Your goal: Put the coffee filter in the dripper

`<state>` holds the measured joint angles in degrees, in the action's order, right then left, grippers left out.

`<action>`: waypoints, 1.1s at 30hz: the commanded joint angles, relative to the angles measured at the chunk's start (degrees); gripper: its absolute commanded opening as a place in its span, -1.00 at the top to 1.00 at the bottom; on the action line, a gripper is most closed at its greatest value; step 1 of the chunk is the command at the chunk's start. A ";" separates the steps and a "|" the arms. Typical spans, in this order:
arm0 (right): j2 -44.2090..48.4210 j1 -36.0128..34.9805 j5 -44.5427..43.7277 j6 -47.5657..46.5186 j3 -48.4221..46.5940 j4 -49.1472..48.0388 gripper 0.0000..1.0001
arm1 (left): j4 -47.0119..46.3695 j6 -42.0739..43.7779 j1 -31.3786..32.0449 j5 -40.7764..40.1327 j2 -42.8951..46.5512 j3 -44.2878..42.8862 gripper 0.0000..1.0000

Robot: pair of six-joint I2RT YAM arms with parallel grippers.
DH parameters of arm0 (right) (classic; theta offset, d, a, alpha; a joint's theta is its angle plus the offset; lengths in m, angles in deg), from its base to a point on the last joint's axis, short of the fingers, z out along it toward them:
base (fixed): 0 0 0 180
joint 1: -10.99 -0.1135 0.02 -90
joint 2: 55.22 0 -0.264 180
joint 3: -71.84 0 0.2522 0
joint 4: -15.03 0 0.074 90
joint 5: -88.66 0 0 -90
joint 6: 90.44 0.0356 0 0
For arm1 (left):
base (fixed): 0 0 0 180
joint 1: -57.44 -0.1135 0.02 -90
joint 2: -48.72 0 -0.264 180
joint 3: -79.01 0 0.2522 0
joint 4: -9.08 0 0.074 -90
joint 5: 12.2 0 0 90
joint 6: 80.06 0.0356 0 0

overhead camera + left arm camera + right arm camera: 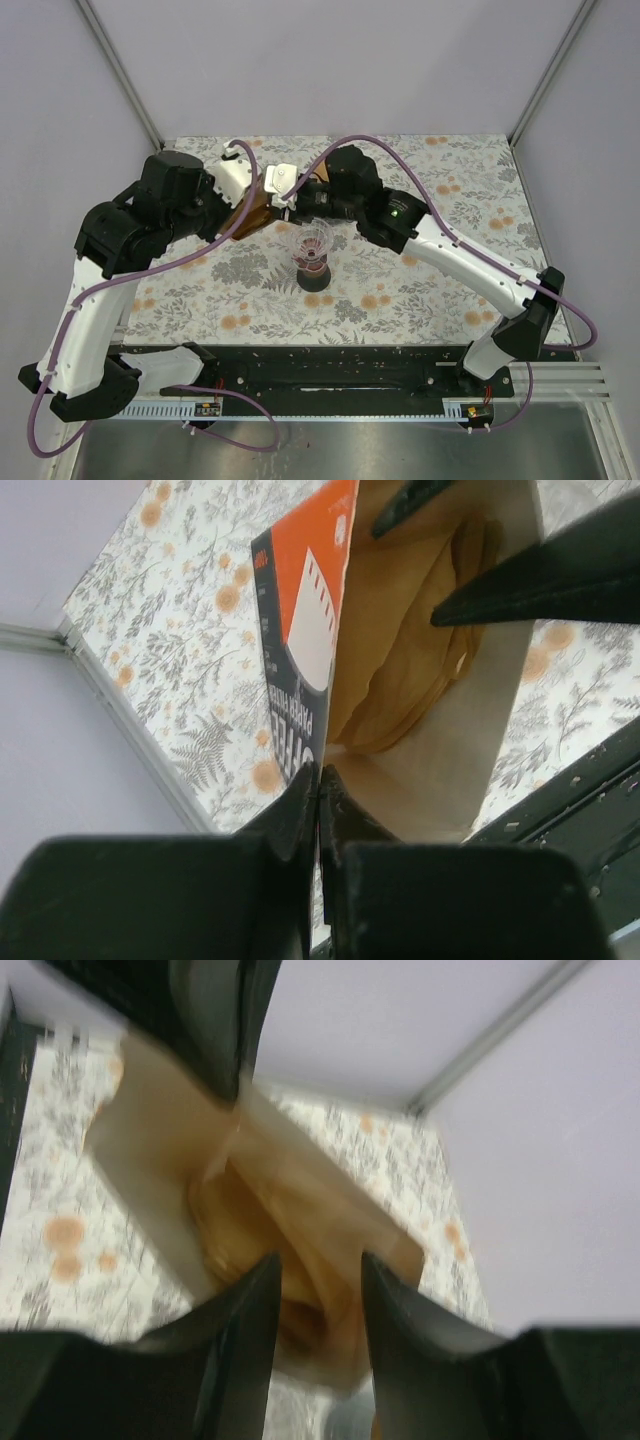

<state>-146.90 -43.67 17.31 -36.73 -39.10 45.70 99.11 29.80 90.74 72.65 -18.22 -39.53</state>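
The filter box [300,640]: printed cardboard outside, plain and matt inside. The coffee filters [410,670]: brown matt paper. The dripper [312,240]: clear, glossy. The counter [430,290]: matt floral-print covering. The left end effector [318,780]: matt black plastic.

filter box [300,630] side reads "paper filter"

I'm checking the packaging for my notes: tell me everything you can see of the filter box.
The filter box is thin cardboard, printed orange and dark outside, plain inside, held tilted. Its mouth is open, with brown paper filters stacked within. The left gripper is shut on one wall; the right gripper reaches inside, fingers parted around the filters.
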 commanded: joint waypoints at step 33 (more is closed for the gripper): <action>-0.70 0.25 -1.25 2.02 -1.25 7.71 0.96 | -12.37 0.27 1.07 3.50 1.55 2.73 1.00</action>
<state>-150.46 -43.71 16.26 -35.83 -40.37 52.50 93.91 30.92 91.33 76.80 -18.11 -36.66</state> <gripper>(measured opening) 0.062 0.016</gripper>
